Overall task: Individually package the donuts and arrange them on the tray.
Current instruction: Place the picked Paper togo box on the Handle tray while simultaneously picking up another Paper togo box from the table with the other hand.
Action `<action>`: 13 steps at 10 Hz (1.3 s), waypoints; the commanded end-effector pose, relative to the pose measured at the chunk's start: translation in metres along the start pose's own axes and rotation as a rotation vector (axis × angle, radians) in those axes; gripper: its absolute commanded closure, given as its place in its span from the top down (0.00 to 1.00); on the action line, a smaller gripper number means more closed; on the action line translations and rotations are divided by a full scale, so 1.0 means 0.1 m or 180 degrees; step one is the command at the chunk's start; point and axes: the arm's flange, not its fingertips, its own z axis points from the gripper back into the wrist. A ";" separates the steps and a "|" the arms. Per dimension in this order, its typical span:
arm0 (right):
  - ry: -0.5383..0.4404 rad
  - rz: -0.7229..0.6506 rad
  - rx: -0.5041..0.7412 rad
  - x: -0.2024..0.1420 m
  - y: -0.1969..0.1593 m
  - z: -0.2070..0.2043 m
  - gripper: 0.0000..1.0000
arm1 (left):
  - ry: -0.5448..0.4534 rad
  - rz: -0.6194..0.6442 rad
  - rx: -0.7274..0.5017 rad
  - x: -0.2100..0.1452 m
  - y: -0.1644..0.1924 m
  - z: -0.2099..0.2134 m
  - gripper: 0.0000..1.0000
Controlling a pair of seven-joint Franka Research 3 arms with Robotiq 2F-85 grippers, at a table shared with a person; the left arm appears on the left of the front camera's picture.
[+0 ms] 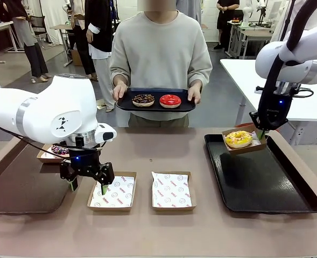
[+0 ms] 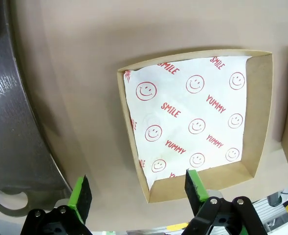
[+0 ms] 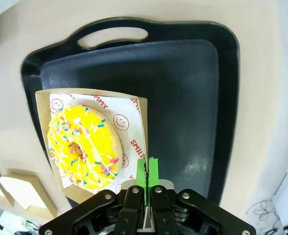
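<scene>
At the far left corner of the black tray (image 1: 266, 185), the right gripper (image 3: 147, 165) has its green fingers pinched tight on the rim of a cardboard box (image 3: 42, 105). The yellow donut (image 3: 82, 147) sits inside that box, just beside the fingers, not between them. On the robot's left, the left gripper (image 1: 87, 185) hangs above a paper-lined box (image 1: 113, 192), fingers spread wide and holding nothing, while a person holds a second tray (image 1: 126, 105) carrying the red donut (image 1: 170, 100) and the sprinkled chocolate donut (image 1: 143, 99).
</scene>
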 end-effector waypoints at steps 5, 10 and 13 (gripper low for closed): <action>0.0078 -0.0014 0.0139 0.01 -0.42 -0.23 0.01 | -0.0174 0.0161 0.0074 0.16 -0.16 -0.11 1.00; 0.0042 0.0049 0.0166 0.12 -0.38 -0.39 0.01 | -0.0283 0.0321 0.0060 0.20 -0.11 -0.22 1.00; 0.0033 0.0051 0.0182 0.16 -0.39 -0.42 0.01 | -0.0382 0.0499 0.0047 0.20 -0.05 -0.21 1.00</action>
